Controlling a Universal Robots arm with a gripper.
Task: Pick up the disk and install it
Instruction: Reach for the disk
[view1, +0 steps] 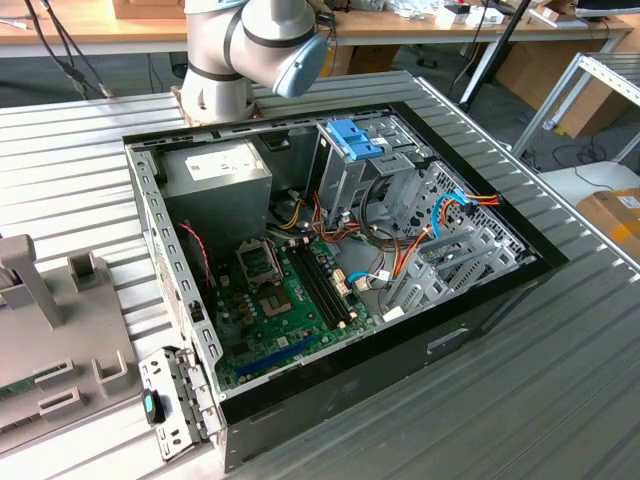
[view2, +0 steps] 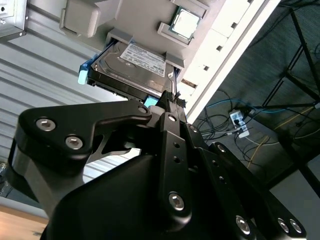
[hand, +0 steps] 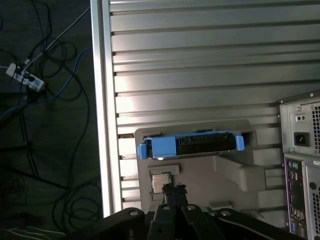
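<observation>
The disk (view2: 131, 64) is a dark hard drive with a white label and blue rails. It rests in a slot of a grey holder (view2: 150, 20) on the ribbed metal table. In the first wrist view the disk (hand: 190, 145) shows edge-on, with a blue rail end at each side. My gripper (view2: 172, 98) hangs above the holder, clear of the disk, its two fingertips pressed together with nothing between them. In the first wrist view the gripper (hand: 175, 189) sits over the holder, just beside a square processor chip (hand: 160, 182).
An open computer case (view1: 470, 300) lies on the table, with a metal drive cage topped by a blue latch (view1: 352, 136), a grey power-supply box (view1: 215, 172) and a green board (view1: 290, 300). The case's rear panel (hand: 300, 150) stands close to the holder. Cables trail on the floor past the table edge (hand: 102, 100).
</observation>
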